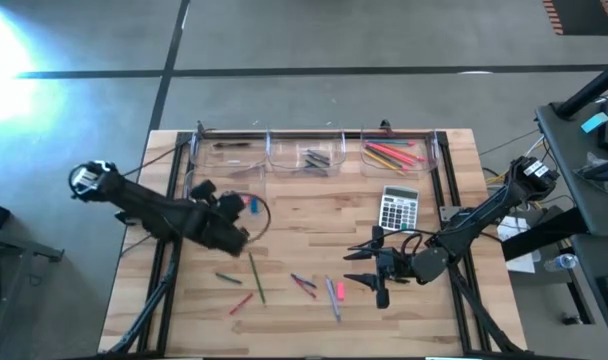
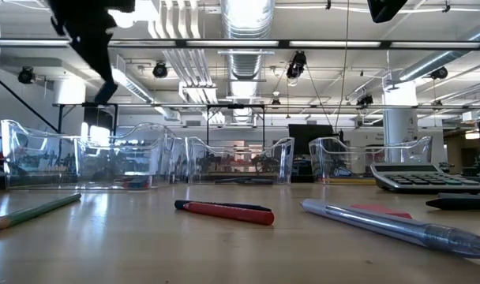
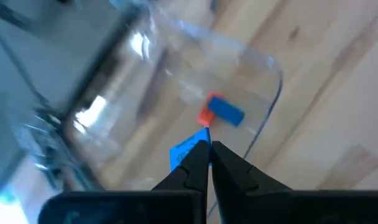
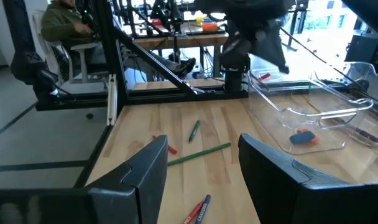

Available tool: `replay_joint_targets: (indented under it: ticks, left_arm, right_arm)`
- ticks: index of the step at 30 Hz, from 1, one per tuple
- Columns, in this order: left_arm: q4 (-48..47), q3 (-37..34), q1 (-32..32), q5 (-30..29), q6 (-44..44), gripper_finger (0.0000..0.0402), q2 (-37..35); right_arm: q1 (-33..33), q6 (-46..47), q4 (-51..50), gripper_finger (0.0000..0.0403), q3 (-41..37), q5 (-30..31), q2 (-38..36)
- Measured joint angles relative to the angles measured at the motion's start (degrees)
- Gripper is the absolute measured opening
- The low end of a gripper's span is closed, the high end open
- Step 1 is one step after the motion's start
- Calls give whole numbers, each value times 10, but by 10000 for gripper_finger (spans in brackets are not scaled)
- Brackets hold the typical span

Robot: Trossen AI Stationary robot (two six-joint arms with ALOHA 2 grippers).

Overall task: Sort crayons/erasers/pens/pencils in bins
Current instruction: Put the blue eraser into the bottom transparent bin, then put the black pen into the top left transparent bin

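A clear bin (image 1: 268, 215) stands left of the table's middle, with a blue eraser (image 3: 227, 112) lying on an orange-pink one (image 3: 206, 116) inside. My left gripper (image 3: 209, 155) is shut and hangs above this bin (image 3: 263, 68). A small blue piece (image 3: 188, 150) shows at its tip. My right gripper (image 1: 356, 265) stands open and level near the table's middle with nothing between its fingers. Three more bins (image 1: 309, 155) line the far edge. Loose pencils (image 1: 256, 280) and crayons (image 1: 304, 284) lie flat on the near part of the table. My left gripper has a small blue piece (image 3: 188, 150) showing against the side of one fingertip. The fingers hide where the two meet, and I cannot tell whether the piece is pinched between them or lies below them.
A grey calculator (image 1: 399, 208) lies right of the middle. A red crayon (image 2: 228, 211), a green pencil (image 2: 35, 211) and a clear pen (image 2: 390, 225) lie near the front. Black rails frame the table's sides. A person (image 4: 68, 25) sits beyond the table.
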Motion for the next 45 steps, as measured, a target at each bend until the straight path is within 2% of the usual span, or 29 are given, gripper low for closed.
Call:
replay_joint_targets:
  ticks: [5,9,17,22,26,32,36,42,45]
  left_arm:
    - [111,-100,51,86,63,1,-82]
    - [142,-139,62,88,65,30,-118]
    - [148,-132,63,62,64,126,-142]
    - [172,-96,56,43,104,162,-172]
    - [294,-90,22,8,204,166,-228]
    - [525,-166,-8,-4,381,166,-312]
    - [617,-225,-9,6,420,166,-370]
    - [768,-336,-10,78,454,166,-473]
    - [825,-398,-10,79,456,166,-532]
  right_arm:
    - [0,0,0,187,0,0,0]
    - [0,0,0,187,0,0,0]
    - [0,0,0,187,0,0,0]
    - [0,0,-1,187,0,0,0]
    - [0,1,-5,187,0,0,0]
    - [0,2,-6,187,0,0,0]
    - [0,2,-7,187,0,0,0]
    - [0,2,-10,187,0,0,0]
    - [0,2,-13,187,0,0,0]
